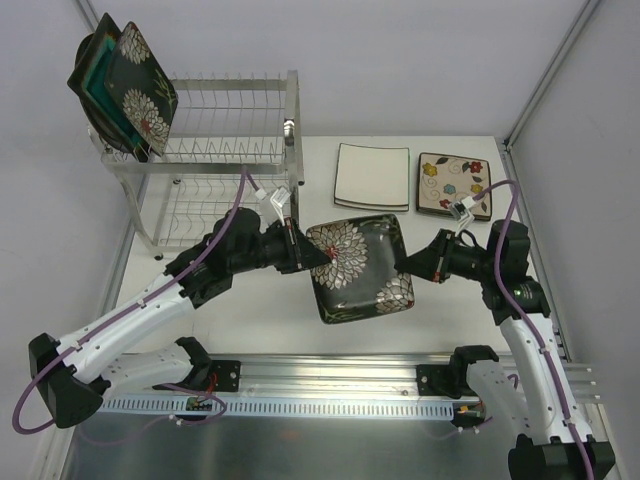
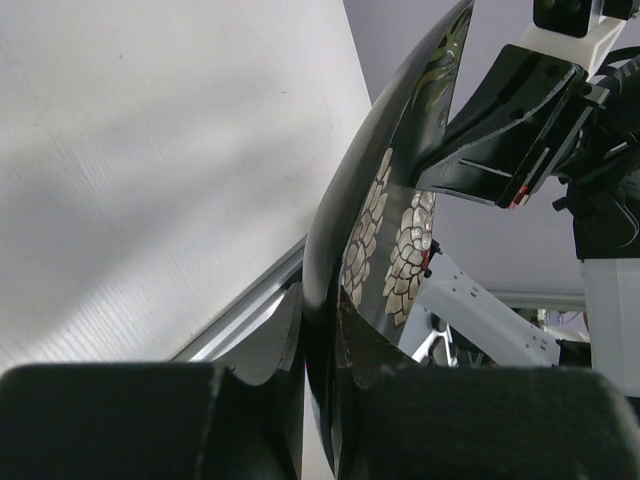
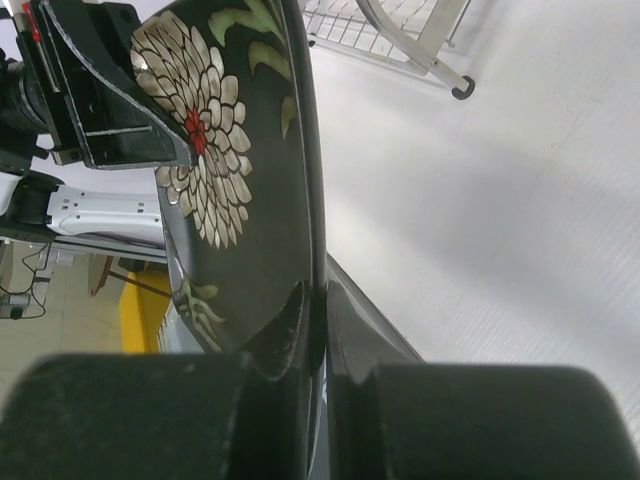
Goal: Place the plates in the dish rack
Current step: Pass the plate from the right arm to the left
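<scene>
Glossy black square plate (image 1: 358,272) with white chrysanthemums, pinched at opposite rims by left gripper (image 1: 312,257) and right gripper (image 1: 402,264), both clamped tight

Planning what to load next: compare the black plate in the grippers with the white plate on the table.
Look: the black plate bears white chrysanthemums; the white plate is plain.
Pose: the black plate is clamped at opposite edges by the left gripper and right gripper; the white plate lies flat on the table, untouched.
Place: the black plate is nearer the arms; the white plate sits farther back.
Both are square.
</scene>
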You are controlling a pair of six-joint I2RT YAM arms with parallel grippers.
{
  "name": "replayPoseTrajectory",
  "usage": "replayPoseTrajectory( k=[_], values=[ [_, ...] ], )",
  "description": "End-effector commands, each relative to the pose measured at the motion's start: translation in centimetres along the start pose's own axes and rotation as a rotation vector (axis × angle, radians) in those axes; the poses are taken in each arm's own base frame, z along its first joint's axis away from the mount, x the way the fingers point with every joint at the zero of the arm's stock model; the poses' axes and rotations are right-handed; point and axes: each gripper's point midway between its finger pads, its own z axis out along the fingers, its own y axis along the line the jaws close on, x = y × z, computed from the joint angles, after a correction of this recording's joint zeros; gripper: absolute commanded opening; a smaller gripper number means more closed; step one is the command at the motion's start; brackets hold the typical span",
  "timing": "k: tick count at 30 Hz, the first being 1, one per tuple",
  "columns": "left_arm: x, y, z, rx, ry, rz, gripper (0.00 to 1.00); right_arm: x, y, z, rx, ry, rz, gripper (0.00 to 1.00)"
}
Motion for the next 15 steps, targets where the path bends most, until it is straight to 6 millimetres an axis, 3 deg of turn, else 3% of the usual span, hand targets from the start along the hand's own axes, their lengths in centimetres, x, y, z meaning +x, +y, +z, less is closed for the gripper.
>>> replayPoseTrajectory(
  k=[1,5,8,15],
  values=[
    [-1.6,-3.0,-1.0,0.086,-0.055,0.056,0.00,-1.1,3.4,-1.0,-0.079,-0.016,-0.123,0.07],
    [-2.4,-3.8,-1.8,0.102,-0.093,0.088,0.00,-0.7,2.4,-1.1,-0.024,-0.006,-0.110,0.29],
    [-3.3,-4.4,-2.6,0.113,-0.138,0.116,0.00,-0.6,1.8,-1.2,0.020,-0.011,-0.115,0.54],
    [-5.4,-5.7,-4.2,0.121,-0.237,0.203,0.00,-0.8,0.4,-1.7,0.130,-0.022,-0.118,0.85]
  ],
)
